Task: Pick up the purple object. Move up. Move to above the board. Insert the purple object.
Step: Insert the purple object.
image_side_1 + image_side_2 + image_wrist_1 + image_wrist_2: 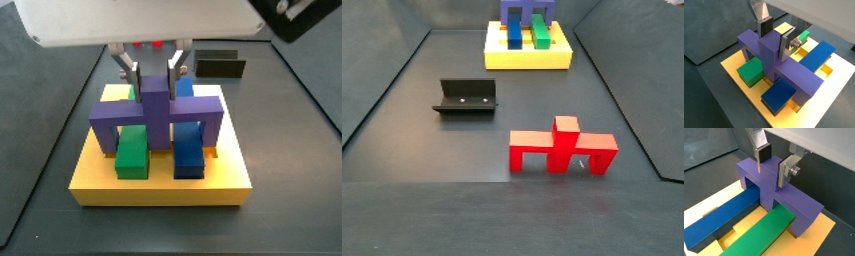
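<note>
Dark floor; gripper (777,162) clamping purple object (777,190)

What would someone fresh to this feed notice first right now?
The purple object is held just over the yellow board, straddling the green bar and blue bar, with the gripper directly above and its fingers clamping the upright stem. In a side view, a red piece sits alone on the dark floor, near the fixture.

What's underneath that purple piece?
Under the purple piece, held by the hand, lie a green bar and blue bar on the yellow board. Its leg ends are hidden.
</note>
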